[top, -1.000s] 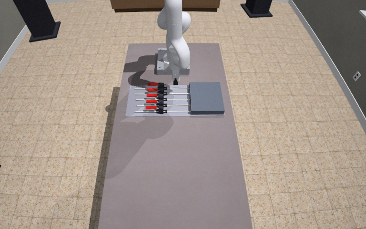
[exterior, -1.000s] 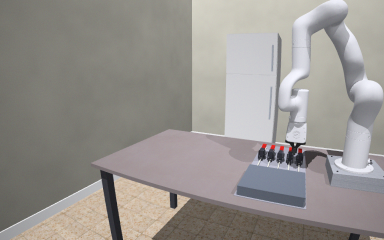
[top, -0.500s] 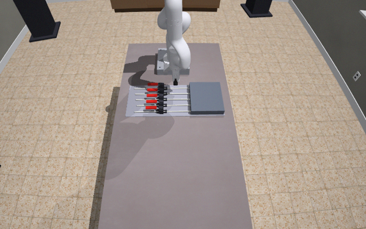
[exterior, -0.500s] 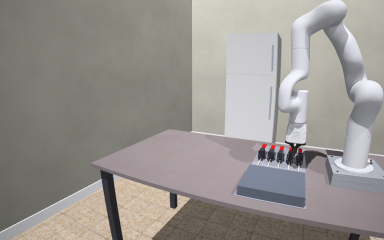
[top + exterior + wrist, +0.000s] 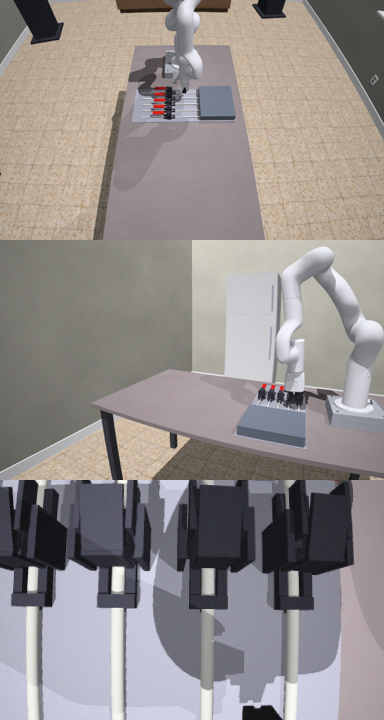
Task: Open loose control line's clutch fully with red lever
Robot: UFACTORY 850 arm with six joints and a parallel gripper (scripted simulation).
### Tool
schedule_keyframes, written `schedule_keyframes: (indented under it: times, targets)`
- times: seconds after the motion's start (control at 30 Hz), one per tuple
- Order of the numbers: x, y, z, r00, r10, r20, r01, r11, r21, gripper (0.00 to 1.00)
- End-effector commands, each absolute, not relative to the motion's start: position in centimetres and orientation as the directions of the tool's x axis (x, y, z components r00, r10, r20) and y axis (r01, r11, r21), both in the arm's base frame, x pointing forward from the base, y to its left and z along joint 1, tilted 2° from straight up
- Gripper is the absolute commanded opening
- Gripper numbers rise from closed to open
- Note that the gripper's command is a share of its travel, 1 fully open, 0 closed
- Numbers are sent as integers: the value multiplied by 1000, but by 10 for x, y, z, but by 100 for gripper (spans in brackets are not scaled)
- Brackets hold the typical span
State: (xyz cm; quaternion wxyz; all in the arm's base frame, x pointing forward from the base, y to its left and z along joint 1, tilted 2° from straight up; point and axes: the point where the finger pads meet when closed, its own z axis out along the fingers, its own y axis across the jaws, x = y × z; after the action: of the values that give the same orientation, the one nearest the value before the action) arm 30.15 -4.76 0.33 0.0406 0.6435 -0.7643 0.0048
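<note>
Five white control lines (image 5: 186,104) run from black clutches (image 5: 169,103) with red levers (image 5: 159,99) into the grey console (image 5: 216,102). All levers lie flat. My gripper (image 5: 184,90) is shut and empty. It is low over the line nearest the arm's base (image 5: 189,92), between its clutch and the console. The wrist view shows four clutches (image 5: 217,527) and their lines (image 5: 207,655). My dark fingertip (image 5: 262,713) sits at the bottom edge, just left of the rightmost line (image 5: 292,655); I cannot tell if it touches. In the side view the gripper (image 5: 294,398) hides two levers.
The console and clutches stand on a pale base plate (image 5: 158,118) across the table. The arm's grey mount (image 5: 169,67) stands just behind the plate. A white fridge (image 5: 252,324) stands beyond the table.
</note>
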Motion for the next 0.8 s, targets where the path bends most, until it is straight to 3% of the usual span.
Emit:
schedule_keyframes:
  times: [0.0,0.77]
  targets:
    - [304,-48,-22,-172,-985,24,-985,171,-19,0]
    - [306,-49,-37,-172,-985,24,-985,171,-19,0]
